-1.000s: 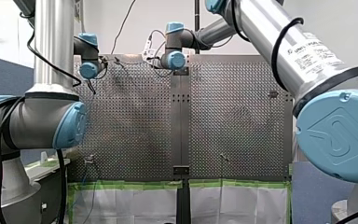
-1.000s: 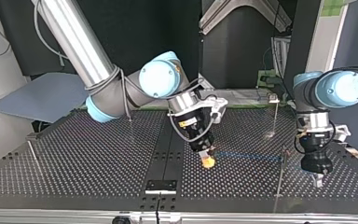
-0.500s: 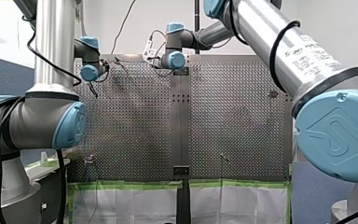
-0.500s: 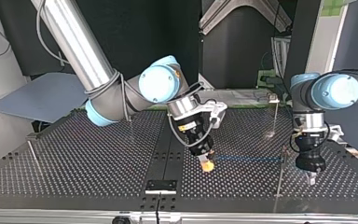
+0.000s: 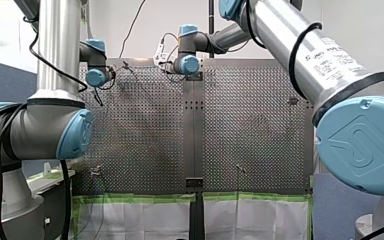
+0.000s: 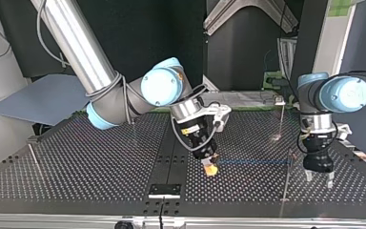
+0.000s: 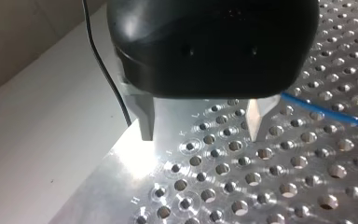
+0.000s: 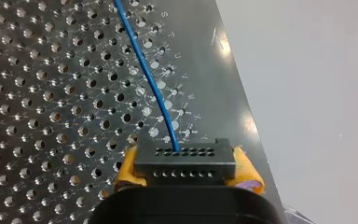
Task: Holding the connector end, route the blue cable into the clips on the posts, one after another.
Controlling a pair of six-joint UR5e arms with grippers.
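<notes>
Left jaws have spread wider since a moment ago, empty beside the blue cable (image 7: pixel 326 112); right jaws pinch its connector (image 8: pixel 185 161) tight.

Letters are engraved along the bare edge of the perforated table (image 8: pixel 209 70), one beside each row of holes. In the right wrist view they read S, T, U, V, W in order (those further along are less sure). In the left wrist view an L and an H show. The white label (image 5: pixel 332 56) on my right arm (image 5: pixel 285 30) carries print too small to read.
</notes>
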